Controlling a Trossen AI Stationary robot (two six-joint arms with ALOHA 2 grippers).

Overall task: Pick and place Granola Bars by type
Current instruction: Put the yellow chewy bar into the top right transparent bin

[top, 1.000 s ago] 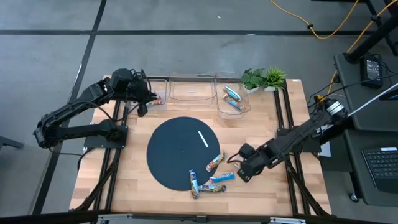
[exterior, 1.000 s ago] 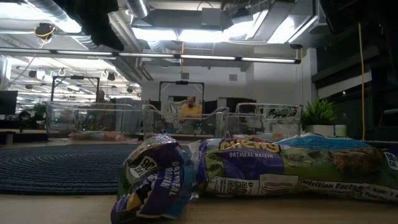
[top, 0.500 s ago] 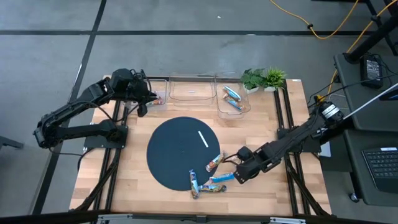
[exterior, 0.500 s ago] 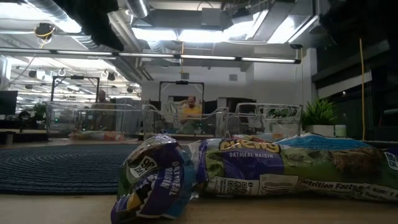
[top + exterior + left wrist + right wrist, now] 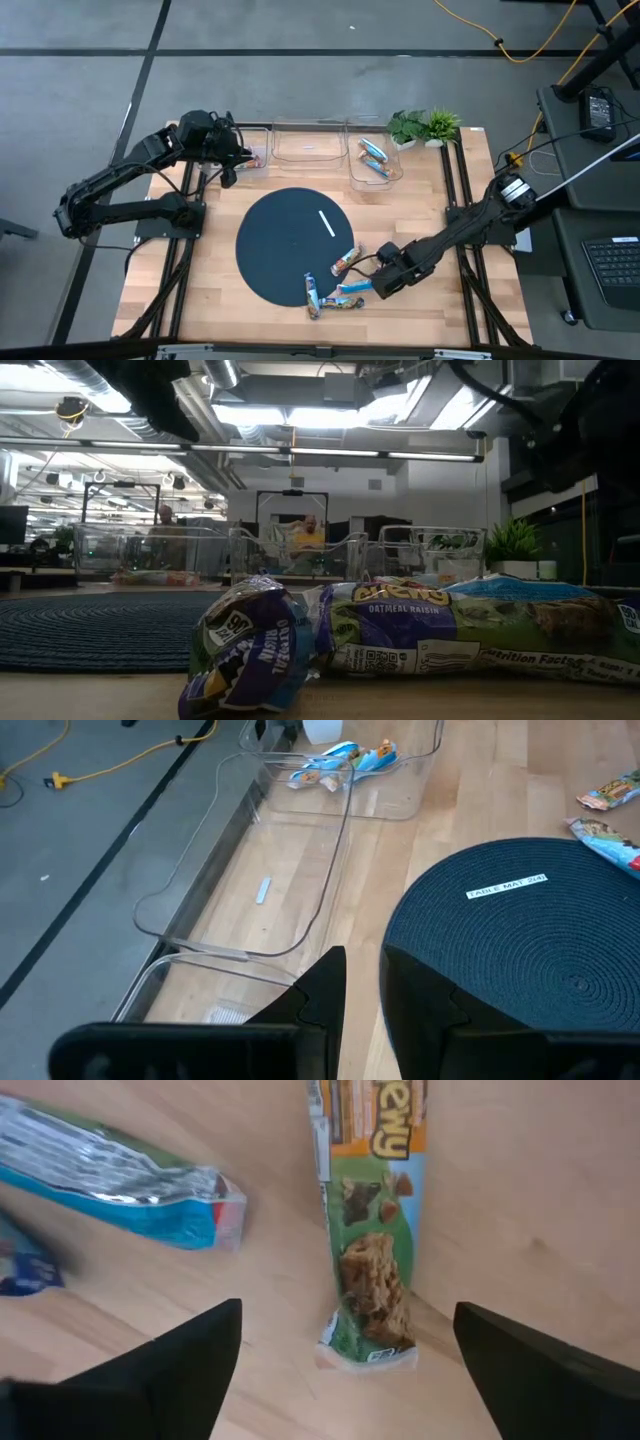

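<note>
Several granola bars lie near the mat's near right edge. An orange-and-green bar (image 5: 372,1250) (image 5: 345,261) lies by a blue one (image 5: 120,1180) (image 5: 357,287), and two more (image 5: 325,298) fill the low view's foreground (image 5: 400,635). My right gripper (image 5: 345,1370) (image 5: 378,283) hovers open, one finger on each side of the orange-and-green bar's end, touching nothing. My left gripper (image 5: 365,990) (image 5: 228,165) waits at the far left by the clear bins, holding nothing, with a narrow gap between its fingers.
Three clear bins line the far edge: the left one (image 5: 250,150) holds a bar, the middle one (image 5: 308,145) (image 5: 250,890) only a small white label, the right one (image 5: 373,160) blue bars. A round dark mat (image 5: 293,243) with a white label lies mid-table. Small plants (image 5: 425,125) stand far right.
My right gripper has moved down toward the table top, closing in on the bars by the mat's edge; its arm now shows at the top right of the low view. The bars have stayed in place.
</note>
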